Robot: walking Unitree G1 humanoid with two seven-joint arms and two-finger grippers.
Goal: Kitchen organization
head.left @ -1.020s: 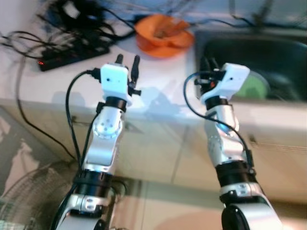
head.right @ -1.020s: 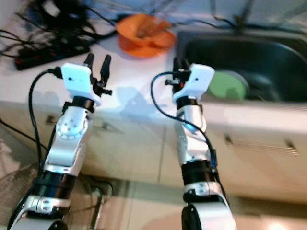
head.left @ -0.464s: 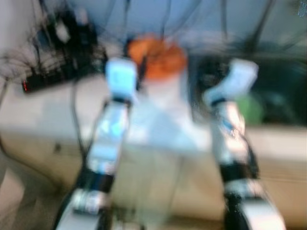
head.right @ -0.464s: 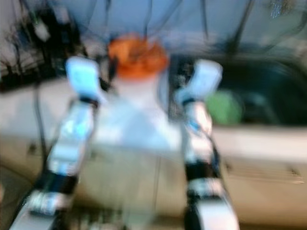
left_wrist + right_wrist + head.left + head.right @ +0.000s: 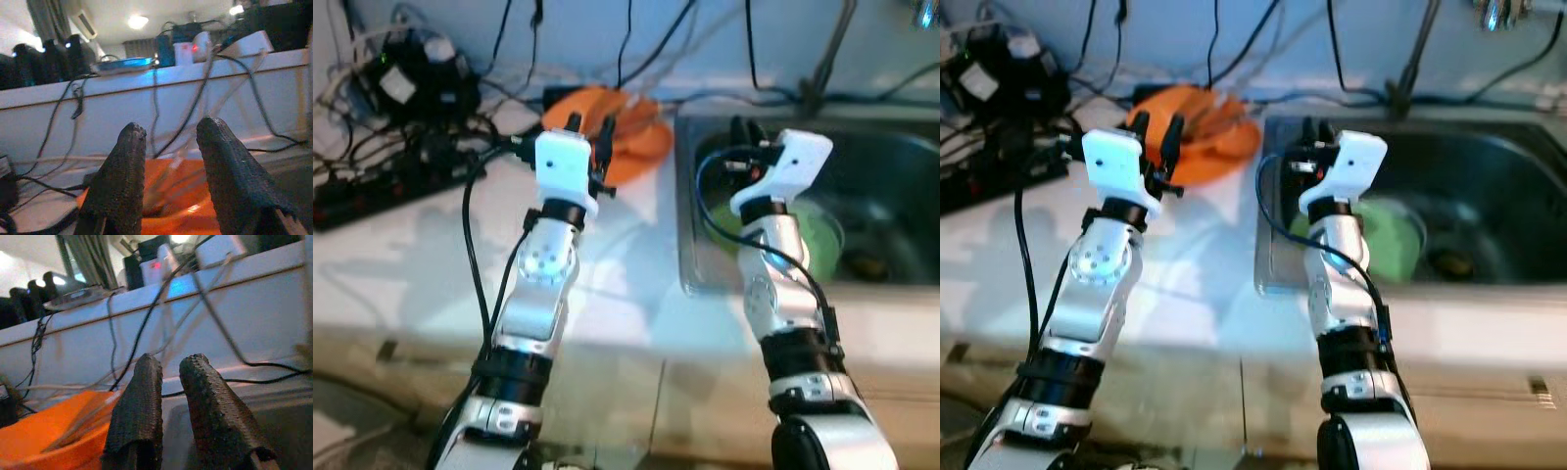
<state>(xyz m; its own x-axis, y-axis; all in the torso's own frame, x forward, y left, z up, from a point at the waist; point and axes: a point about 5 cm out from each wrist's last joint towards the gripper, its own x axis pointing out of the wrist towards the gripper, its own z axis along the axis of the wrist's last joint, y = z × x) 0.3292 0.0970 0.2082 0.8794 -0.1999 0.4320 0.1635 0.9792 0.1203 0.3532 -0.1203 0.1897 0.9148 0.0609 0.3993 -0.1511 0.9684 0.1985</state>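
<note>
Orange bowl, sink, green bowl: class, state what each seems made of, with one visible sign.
Orange bowl: probably plastic, uniform bright colour, soft sheen.
Sink: likely stainless steel, dark grey reflective basin.
Green bowl: probably plastic, flat pale green; blur leaves it open.

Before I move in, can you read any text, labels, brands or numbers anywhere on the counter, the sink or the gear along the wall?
None can be read.
Power strip: no legible marking.
Black adapters and white plug: any print is too small and blurred.
Orange bowl and green bowl in the sink: plain, no text.
</note>
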